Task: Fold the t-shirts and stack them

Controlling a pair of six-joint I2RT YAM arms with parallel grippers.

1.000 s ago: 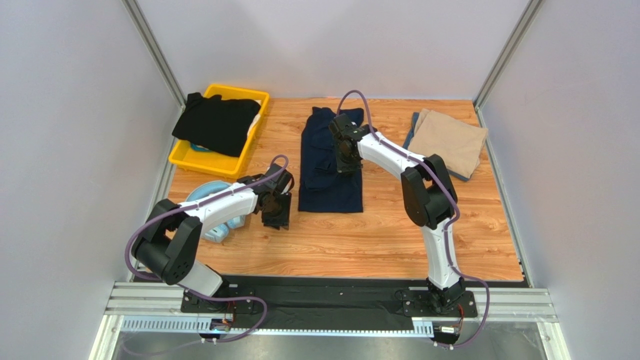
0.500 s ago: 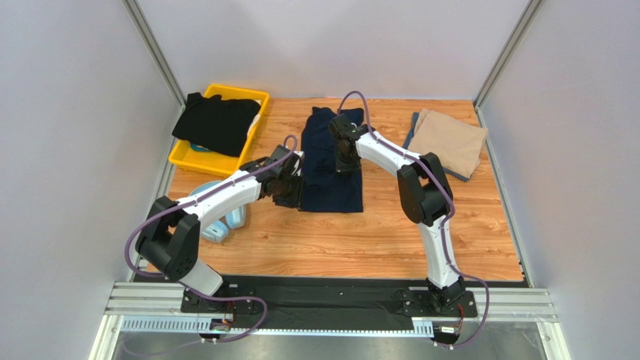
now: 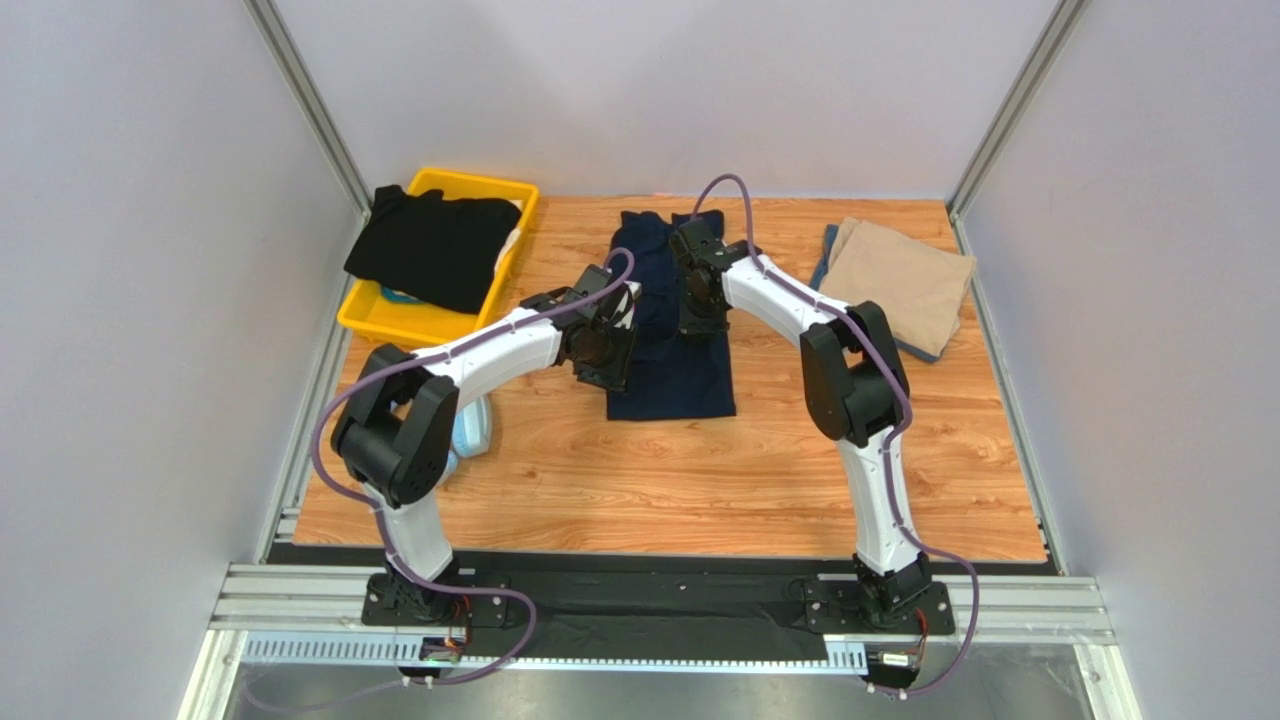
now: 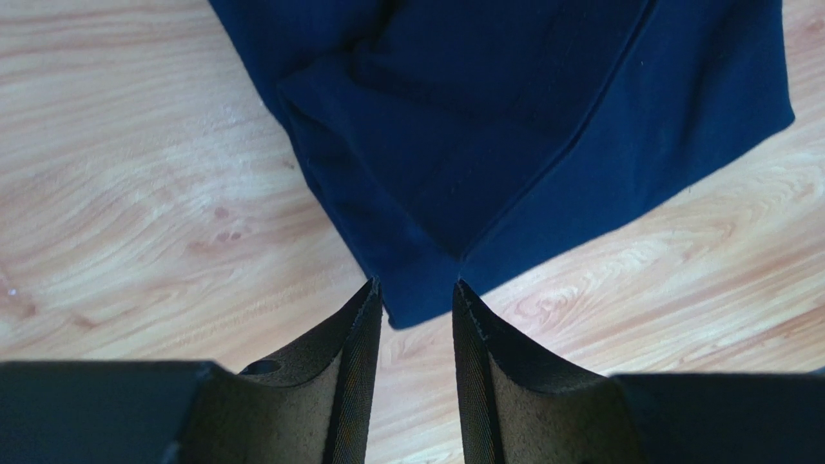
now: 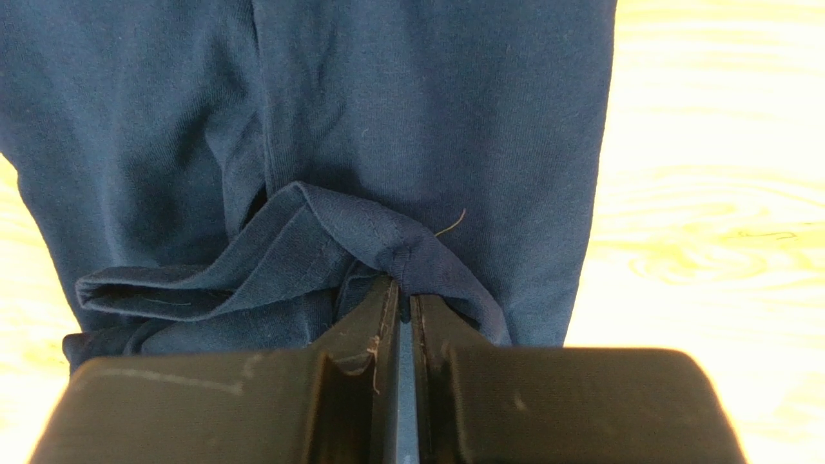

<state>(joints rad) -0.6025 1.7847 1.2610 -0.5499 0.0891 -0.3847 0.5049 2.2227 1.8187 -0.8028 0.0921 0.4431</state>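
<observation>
The dark navy t-shirt (image 3: 676, 372) lies folded lengthwise in the middle of the table. My left gripper (image 3: 609, 354) is open at its near left corner. In the left wrist view the shirt's corner (image 4: 416, 300) sits just between the fingertips of the gripper (image 4: 416, 287). My right gripper (image 3: 694, 308) is shut on a raised fold of the navy shirt (image 5: 416, 106), pinched at the jaw tips (image 5: 405, 286). The tan t-shirt (image 3: 902, 282) lies folded at the back right. The black t-shirt (image 3: 433, 245) is draped over the bin.
The yellow bin (image 3: 394, 318) stands at the back left. Light blue headphones (image 3: 469, 429) lie under the left arm's forearm. A blue-grey edge (image 3: 824, 270) shows under the tan shirt. Bare wood runs along the near half of the table.
My left arm has swung from beside the headphones up and right to the navy shirt's near left corner. My right gripper has moved slightly farther back, still holding the fold.
</observation>
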